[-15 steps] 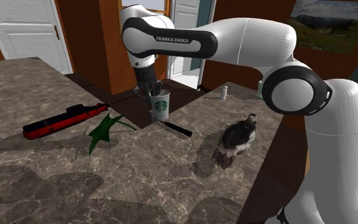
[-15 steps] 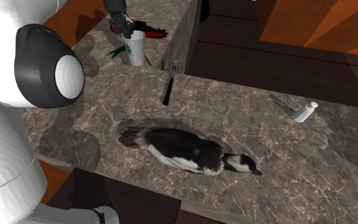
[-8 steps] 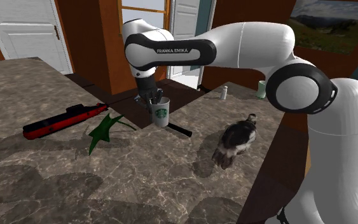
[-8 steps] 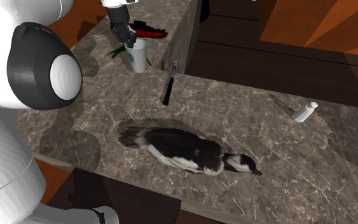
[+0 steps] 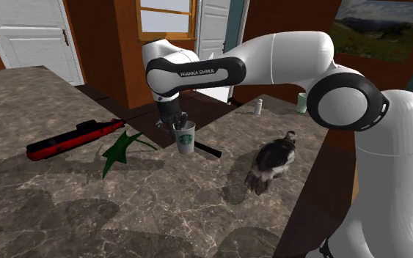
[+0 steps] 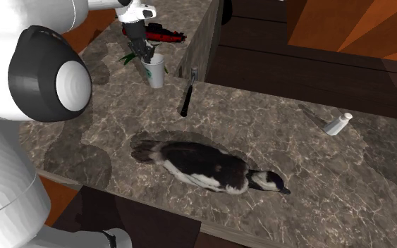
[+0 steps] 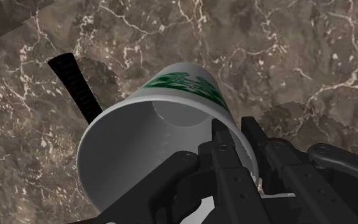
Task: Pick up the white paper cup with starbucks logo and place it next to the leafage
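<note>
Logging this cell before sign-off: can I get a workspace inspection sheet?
Surface: brown veined stone counter.
Job's things: white cup with green logo, clasped at its rim; green leafage lies on the counter towards the shoulder view's left.
Clutter: red-and-black submarine toy, black bar, duck, small white bottle, pale green cup.
Grippers: pincer shut on the cup's wall, one finger inside.
Cables: nothing seen.
Surroundings: white doors, wooden walls, framed landscape.

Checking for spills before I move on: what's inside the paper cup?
The paper cup looks empty: bare white wall and base. One finger of the gripper reaches inside, pinching the rim. The inner wall behind it is hidden.
</note>
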Robot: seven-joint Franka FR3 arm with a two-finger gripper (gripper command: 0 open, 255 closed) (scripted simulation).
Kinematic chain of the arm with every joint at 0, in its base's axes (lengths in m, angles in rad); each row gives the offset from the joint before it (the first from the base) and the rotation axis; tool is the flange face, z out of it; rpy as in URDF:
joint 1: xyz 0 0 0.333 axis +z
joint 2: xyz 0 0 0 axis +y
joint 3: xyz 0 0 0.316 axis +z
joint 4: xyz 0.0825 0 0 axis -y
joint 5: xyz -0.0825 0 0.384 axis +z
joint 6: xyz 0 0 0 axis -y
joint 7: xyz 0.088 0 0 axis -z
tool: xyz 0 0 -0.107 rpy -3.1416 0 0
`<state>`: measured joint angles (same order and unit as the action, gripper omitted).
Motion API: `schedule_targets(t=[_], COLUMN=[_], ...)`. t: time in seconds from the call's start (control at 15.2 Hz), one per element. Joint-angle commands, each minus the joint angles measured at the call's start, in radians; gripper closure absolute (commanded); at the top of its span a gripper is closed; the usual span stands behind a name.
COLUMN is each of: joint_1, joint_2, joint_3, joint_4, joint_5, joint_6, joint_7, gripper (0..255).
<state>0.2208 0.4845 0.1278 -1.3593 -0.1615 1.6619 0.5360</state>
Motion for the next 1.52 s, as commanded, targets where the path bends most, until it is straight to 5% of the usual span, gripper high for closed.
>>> schedule_targets(t=[0.0, 0.66, 1.12, 1.19, 1.45], joint_1=[0.001, -0.002, -0.002, -0.002, -0.002], joint_2=[0.005, 0.033, 0.033, 0.033, 0.033], joint_3=[0.0, -0.002, -0.002, -0.002, -0.002], joint_4=[-0.019, -0.109, -0.109, -0.109, -0.109], joint_5=[-0.001, -0.007, -0.007, -0.007, -0.007], joint_6=[0.025, 0.141, 0.141, 0.141, 0.141], joint_7=[0.005, 0.019, 0.019, 0.019, 0.019], gripper=[255, 255, 255, 0, 0])
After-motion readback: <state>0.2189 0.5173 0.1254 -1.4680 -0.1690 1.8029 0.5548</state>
